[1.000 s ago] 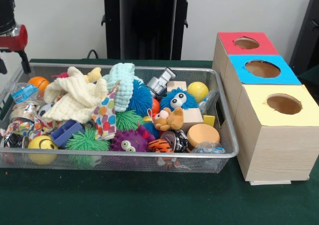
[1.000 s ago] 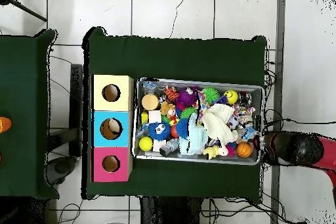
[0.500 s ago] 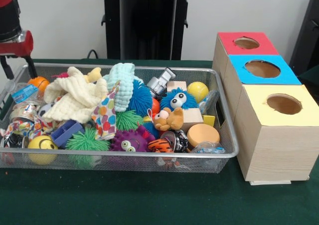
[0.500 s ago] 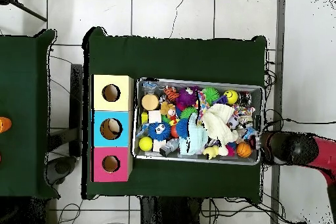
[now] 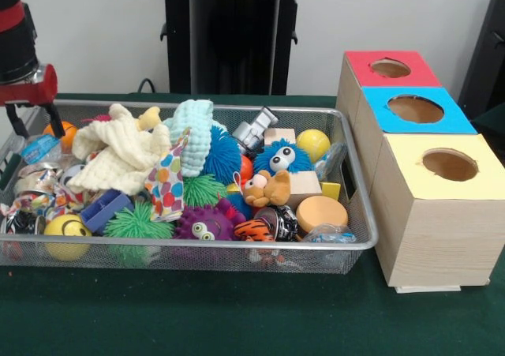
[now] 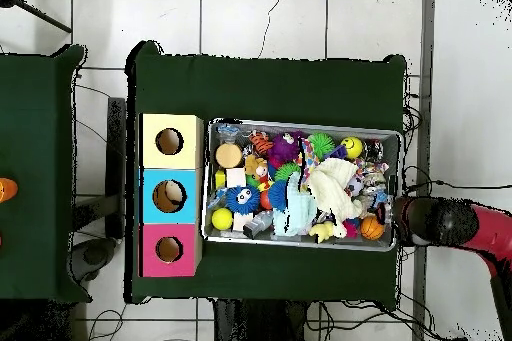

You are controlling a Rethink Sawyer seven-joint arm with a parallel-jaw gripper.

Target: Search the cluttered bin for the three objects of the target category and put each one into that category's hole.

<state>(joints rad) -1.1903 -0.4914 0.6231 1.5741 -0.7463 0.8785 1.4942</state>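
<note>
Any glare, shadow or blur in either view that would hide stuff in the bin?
Front view: even, soft light; clear wrappers at the cluttered bin's left end catch small highlights; the mesh wall veils low toys; only box holes are dark, like the yellow-topped box. Overhead view: flat light, toys small and merged; the gripper reads as a dark blob at the bin's end.

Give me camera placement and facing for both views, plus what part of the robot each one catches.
Front view: sits across the table, low, facing the black pedestal; looks at the silver wire mesh bin and three wooden boxes; the red and black arm's gripper enters top left.
Overhead view: above the table, looking straight down; the arm reaches in from the right edge, ending at the bin's end.
Shared: the bin, the boxes, the arm; orientation is turned half round between them.
</note>
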